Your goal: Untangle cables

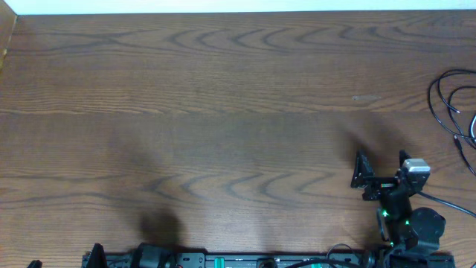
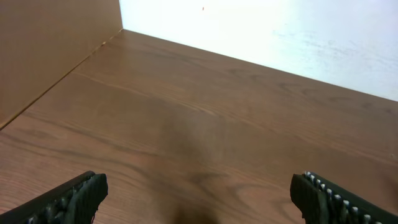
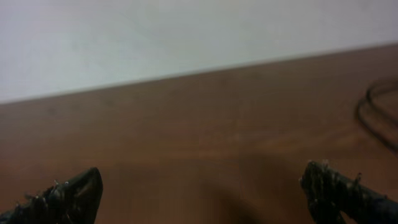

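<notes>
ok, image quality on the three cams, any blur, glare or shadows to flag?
Overhead: sharp, even light, soft shadows on the table, cables cropped at the right edge. Left wrist: sharp, white wall blown out. Right wrist: dim and blurred, cables smeared.

The surface [image 1: 223,112] is a brown wood-grain board with arched grain lines. Thin black cables [image 1: 454,108] lie on it in loose, overlapping loops and run off the picture's edge. A white wall [image 1: 223,6] borders the surface beyond the cables. At the end farthest from the cables stands an upright brown side panel [image 2: 50,56].
</notes>
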